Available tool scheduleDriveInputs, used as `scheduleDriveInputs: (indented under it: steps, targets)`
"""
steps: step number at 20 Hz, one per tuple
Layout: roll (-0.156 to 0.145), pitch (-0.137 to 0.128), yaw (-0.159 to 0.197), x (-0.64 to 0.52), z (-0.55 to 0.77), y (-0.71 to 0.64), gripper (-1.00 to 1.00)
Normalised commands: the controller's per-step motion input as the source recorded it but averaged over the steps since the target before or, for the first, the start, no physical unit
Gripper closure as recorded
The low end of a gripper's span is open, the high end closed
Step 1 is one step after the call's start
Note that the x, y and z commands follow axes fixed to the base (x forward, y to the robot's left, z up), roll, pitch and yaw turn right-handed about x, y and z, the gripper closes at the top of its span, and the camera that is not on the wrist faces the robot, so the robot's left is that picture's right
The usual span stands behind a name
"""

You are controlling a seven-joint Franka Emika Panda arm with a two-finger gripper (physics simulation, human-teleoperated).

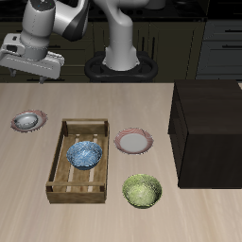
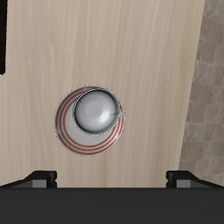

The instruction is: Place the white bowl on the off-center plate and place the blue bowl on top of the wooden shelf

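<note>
White bowl [image 1: 28,121] seated on the off-center plate [image 1: 16,126] near the table's edge, well apart from the other dishes; in the wrist view, bowl [image 2: 96,114] off-centre on the plate [image 2: 66,136], red-striped rim showing around it. Blue bowl [image 1: 84,154] lying inside the light slatted crate [image 1: 59,168], mid-table. Wooden shelf [image 1: 213,128] standing at the opposite side, flat top bare. Second pink-rimmed plate [image 1: 133,142] just beside the crate, between crate and shelf. Yellow-green bowl [image 1: 142,190] nearer the front edge, below that plate. Gripper [image 2: 112,179] raised high above the white bowl, holding nothing; fingers [image 2: 39,179] spread wide apart in the wrist view, though hard to make out in the exterior view.
</note>
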Motion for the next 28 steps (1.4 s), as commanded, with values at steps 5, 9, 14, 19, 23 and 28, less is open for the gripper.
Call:
scheduleDriveInputs:
  steps: [5, 9, 14, 19, 23, 28]
  targets:
    - [0.079, 0.006, -0.055, 0.27, 0.24, 0.29, -1.0]
    - [0.091, 0.0, -0.016, 0.4, 0.27, 0.49, -1.0]
    - [0.019, 0.001, 0.017, 0.44, 0.12, 0.41, -1.0]
    - [-0.008, 0.01, 0.0, 0.35, 0.07, 0.3, -1.0]
    - [-0.025, 0.013, 0.005, 0.47, 0.12, 0.36, -1.0]
    - [-0.015, 0.019, 0.02, 0.39, -0.01, 0.33, -1.0]
